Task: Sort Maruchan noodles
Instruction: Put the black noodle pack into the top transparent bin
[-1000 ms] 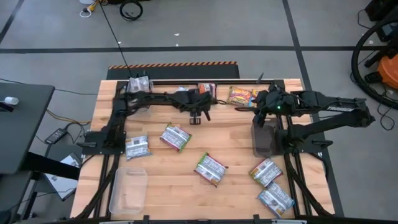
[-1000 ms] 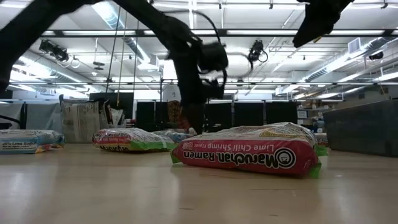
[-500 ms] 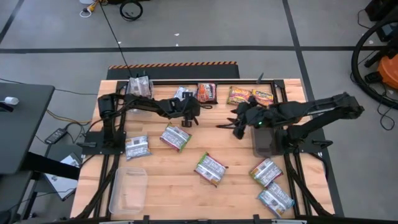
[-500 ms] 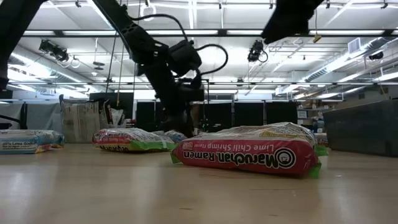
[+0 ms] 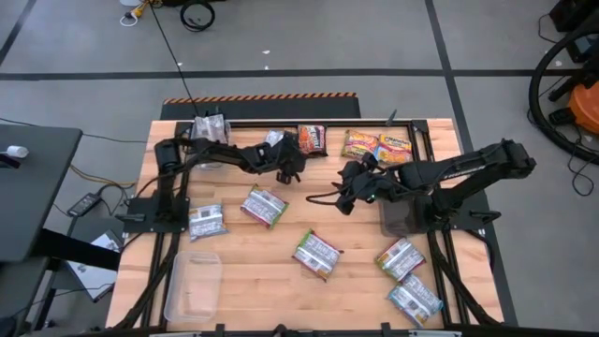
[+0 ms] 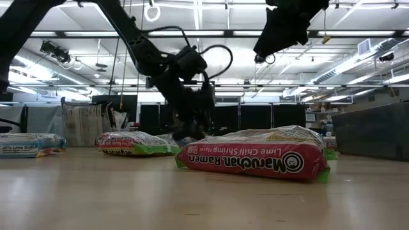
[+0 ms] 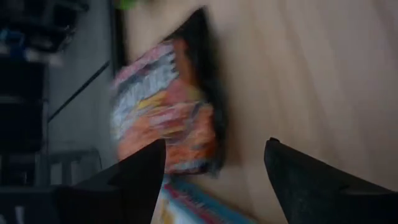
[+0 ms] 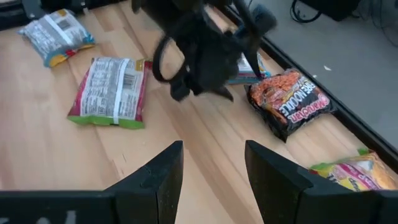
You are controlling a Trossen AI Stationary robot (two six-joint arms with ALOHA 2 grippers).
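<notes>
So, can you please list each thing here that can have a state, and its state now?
Left gripper: open, empty, over the dark brown-orange packet.
Right gripper: open, empty, above the table.
Clear bin: upright, empty.
Dark bin: upright, contents unclear.
Lime Chili Shrimp packet: lying flat.

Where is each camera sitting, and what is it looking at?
High view: above the table, looking straight down; both arms show, with the left gripper and the right gripper.
Low view: at tabletop height, looking across at a red noodle packet; arms come in from above.
Left wrist view: on the left arm, past its two open fingers, at a dark brown-orange packet.
Right wrist view: on the right arm, past its open fingers, at the left gripper and the same dark packet.
Both wrist views and the high view share that packet.
</notes>
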